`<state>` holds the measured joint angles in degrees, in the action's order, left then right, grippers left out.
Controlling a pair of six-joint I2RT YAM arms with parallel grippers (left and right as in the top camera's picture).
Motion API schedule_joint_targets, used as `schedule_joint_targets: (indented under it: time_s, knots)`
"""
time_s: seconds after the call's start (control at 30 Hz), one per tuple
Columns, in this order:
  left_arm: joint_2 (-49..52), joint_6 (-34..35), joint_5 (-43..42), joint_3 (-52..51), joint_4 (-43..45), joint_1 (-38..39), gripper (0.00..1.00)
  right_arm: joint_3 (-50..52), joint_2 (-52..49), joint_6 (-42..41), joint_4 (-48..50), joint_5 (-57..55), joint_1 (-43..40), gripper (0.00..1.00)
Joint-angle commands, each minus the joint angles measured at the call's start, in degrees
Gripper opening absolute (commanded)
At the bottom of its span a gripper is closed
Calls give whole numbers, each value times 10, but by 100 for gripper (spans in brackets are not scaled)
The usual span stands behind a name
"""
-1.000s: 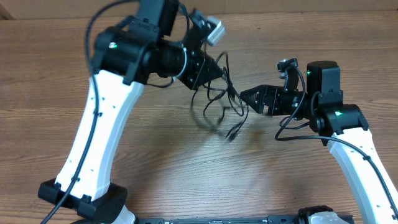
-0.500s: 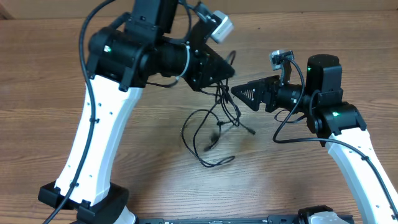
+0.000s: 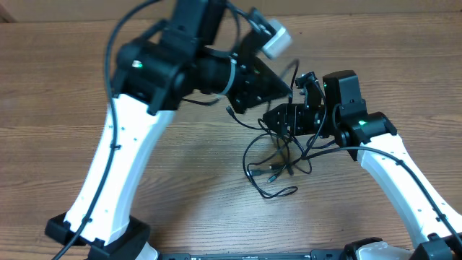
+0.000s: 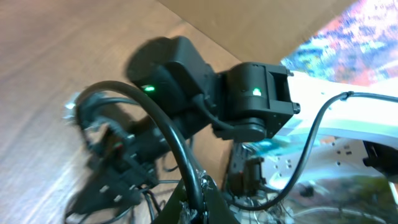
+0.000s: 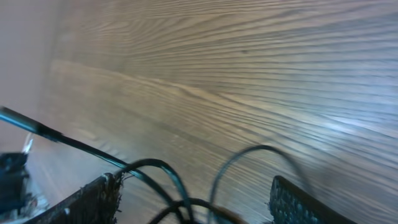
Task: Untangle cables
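Between right gripper (image 5: 193,204) jaws, cables (image 5: 258,148) looping

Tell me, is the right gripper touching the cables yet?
Cannot tell. In the right wrist view the cables loop between the open fingers, one strand passing close by a finger, but no contact or gap shows plainly.

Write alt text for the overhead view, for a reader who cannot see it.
The left gripper is well above the right gripper over a wooden table, with a tangle of thin black cables hanging below them, its loops in the air above the wood. Their white-and-black arms rise from the bottom edge.
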<state>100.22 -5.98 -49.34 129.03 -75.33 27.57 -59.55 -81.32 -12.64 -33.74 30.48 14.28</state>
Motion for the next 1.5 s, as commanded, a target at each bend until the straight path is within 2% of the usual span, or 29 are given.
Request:
schedule_joint_targets:
  time_s: [0.0, 0.13, 0.2, 0.27, 0.43, 0.57, 0.7, 0.73, 0.83, 0.97, 1.07, 1.23, 1.3, 1.47]
  knots:
    - [-61, 4, -17, 13, 6, -49, 4, 0, -1, 1, -1, -25, -19, 76]
    - [-103, 4, -17, 13, 11, -107, 4, 0, -1, 1, -4, -25, -28, 77]
    - [-134, 5, -17, 13, 22, -152, 4, 0, -1, 3, -12, -35, -29, 81]
    - [-169, 22, -17, 13, 55, -200, 4, 0, -1, 3, -30, -59, -29, 81]
    - [-203, 28, -11, 13, 95, -254, 4, 0, -1, 3, -35, -60, -29, 81]
    - [-203, 37, -11, 13, 90, -258, 4, 0, -1, 3, -28, -23, -29, 81]
    - [-192, 42, -11, 13, 80, -258, 4, 0, -1, 10, 29, 146, -29, 86]
    - [-187, 53, -11, 13, 81, -258, 4, 0, -1, 10, 62, 219, -23, 87]
    - [-177, 87, -11, 13, 86, -257, 4, 0, -1, 10, 104, 262, -3, 88]
    - [-161, 145, -16, 13, 95, -257, 4, 0, -1, 10, 138, 262, 34, 90]
    - [-153, 163, -22, 13, 97, -257, 4, 0, -1, 10, 158, 260, 61, 91]
    - [-148, 205, -28, 13, 119, -257, 4, 0, -1, 10, 157, 214, 94, 91]
    - [-147, 243, -30, 13, 138, -257, 4, 0, -1, 9, 157, 196, 102, 91]
    - [-147, 254, -69, 13, 141, -253, 4, 0, -1, -11, 165, 152, 102, 91]
